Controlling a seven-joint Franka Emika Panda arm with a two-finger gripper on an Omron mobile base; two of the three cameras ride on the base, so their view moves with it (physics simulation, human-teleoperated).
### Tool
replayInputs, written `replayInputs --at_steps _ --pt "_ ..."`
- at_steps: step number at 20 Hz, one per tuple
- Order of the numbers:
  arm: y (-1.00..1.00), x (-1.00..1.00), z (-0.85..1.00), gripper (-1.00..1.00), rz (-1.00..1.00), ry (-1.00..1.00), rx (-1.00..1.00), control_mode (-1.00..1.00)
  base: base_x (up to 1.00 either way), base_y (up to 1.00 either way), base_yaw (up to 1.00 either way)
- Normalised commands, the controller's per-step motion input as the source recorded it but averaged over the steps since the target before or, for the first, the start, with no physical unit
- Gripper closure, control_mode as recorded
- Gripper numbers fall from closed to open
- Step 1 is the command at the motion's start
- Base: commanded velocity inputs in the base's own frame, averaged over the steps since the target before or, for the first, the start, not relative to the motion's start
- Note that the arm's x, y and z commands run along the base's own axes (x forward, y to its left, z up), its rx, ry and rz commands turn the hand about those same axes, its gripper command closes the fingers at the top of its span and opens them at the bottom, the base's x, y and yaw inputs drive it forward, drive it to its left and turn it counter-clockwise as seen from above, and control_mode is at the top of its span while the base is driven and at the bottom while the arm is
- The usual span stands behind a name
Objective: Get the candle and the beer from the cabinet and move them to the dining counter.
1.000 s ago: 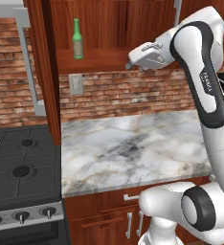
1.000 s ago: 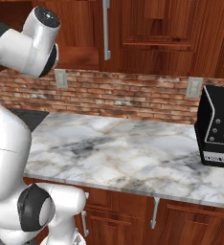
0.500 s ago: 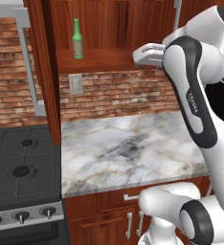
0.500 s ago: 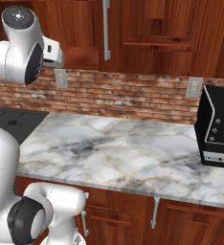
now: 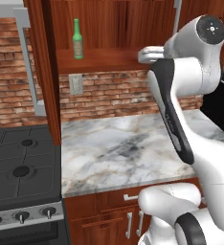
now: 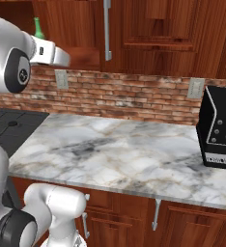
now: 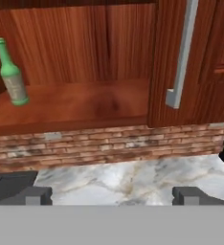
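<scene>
On the open shelf of the cabinet [image 7: 85,103] the beer [image 7: 9,76] stands upright at the left end, untouched. The gripper [image 7: 113,195] hangs well short of it with its fingers spread wide and holding nothing. I judge the task barely begun: the bottle is not yet grasped, and nothing sits on the worktop [image 5: 128,153] below.

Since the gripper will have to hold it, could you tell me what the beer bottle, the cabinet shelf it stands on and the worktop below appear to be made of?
The beer: seemingly smooth green glass with a pale label.
The cabinet shelf: reddish-brown wood, visible grain, satin look.
The worktop: white-grey stone, likely polished marble, judging by its brown-grey veins.
</scene>
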Motion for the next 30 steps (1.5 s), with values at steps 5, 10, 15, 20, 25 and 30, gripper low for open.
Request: replayInputs --at_steps 5,10,15,20,25,30 --pt "-0.46 0.17 0.17 -1.0 -0.27 0.01 -0.01 -1.0 0.0 0.0 0.0" --pt "-0.45 0.04 0.17 -1.0 -0.21 0.0 -0.01 -1.0 0.0 0.0 0.0" --pt "-0.27 0.02 0.24 -1.0 -0.07 0.01 0.01 -1.0 0.0 0.0 0.0" --pt "-0.23 0.11 0.19 -1.0 0.0 0.0 0.02 -1.0 0.0 0.0 0.0" --pt "-0.28 0.17 0.09 -1.0 0.0 0.0 0.0 -1.0 0.0 0.0 0.0" --pt "-0.22 0.28 0.0 -1.0 0.0 0.01 0.01 -1.0 0.0 0.0 0.0"
